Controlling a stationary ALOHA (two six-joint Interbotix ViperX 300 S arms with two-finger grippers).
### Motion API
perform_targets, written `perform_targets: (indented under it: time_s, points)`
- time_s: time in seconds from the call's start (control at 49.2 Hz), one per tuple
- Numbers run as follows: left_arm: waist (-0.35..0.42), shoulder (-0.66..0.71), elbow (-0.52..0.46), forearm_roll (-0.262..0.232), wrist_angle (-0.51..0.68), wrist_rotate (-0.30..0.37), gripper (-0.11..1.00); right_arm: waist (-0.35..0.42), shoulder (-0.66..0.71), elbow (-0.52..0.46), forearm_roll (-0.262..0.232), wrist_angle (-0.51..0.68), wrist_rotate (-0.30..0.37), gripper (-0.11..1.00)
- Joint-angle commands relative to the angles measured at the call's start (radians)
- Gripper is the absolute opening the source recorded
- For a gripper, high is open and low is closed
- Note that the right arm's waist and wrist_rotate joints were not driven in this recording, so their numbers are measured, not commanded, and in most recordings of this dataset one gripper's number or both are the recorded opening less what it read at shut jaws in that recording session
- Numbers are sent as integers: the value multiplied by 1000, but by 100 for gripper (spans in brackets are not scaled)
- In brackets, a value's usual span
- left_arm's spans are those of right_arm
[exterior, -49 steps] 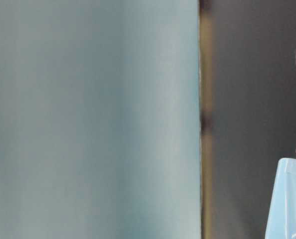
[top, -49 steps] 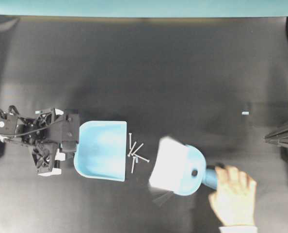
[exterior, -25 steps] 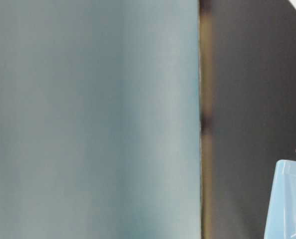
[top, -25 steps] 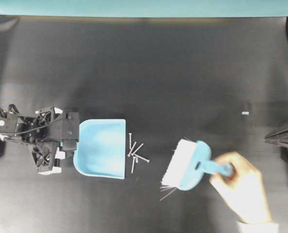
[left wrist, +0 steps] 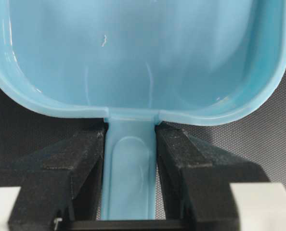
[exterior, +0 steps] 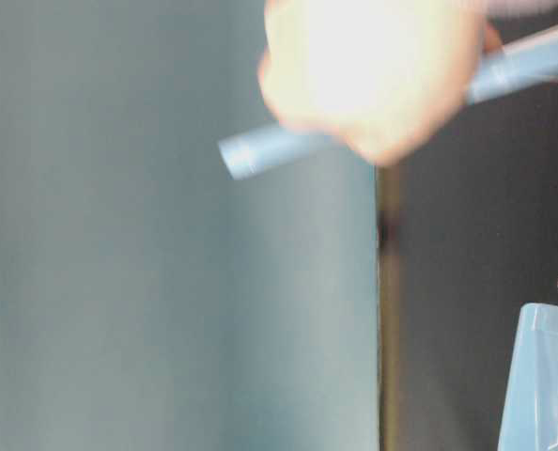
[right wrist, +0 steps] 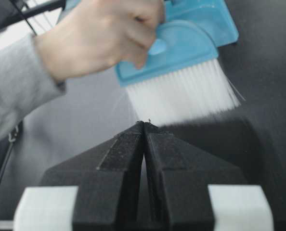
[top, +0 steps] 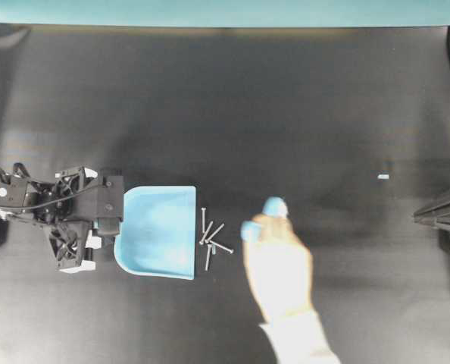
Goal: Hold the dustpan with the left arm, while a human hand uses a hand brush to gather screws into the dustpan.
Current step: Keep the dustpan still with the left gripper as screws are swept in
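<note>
The dustpan [top: 158, 231] was seen lying flat on the dark tabletop [top: 285, 114], and it serves as the landmark here. Its slim handle [left wrist: 129, 173] was clamped between the two black fingers [left wrist: 80, 163] of the left end effector [left wrist: 129, 192], which sat at the pan's closed back end — a firm grasp on the handle, clearly shown in the left wrist view. Just off the pan's flat front lip, a small cluster of screws [top: 211, 239] was scattered on the tabletop, close to the lip but not inside the pan. Beyond the screws, further from the pan, the human hand [top: 276, 265] was caught blurred, gripping the hand brush [right wrist: 181, 43]; only bits of blue [top: 274, 206] poked out past the knuckles in the overhead view. White bristles [right wrist: 181, 94] were pointed downward in the right wrist view. The right end effector [right wrist: 144, 139] was held with its fingers pressed together, nothing between them — well away from the pan.
</note>
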Motion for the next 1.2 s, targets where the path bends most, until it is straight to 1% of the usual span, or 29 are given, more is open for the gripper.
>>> perform_targets:
  time_s: [0.0,0.509,1.18]
  points:
    - [3,-12,-14,3,-3,3,30,0,5,-5,0,-5,0,0]
    - [0,-8,-37,3,15,6,30,0,6,-5,0,-5,0,0]
    - [12,-14,-21,3,9,8,30,0,5,-5,2,-5,-2,0]
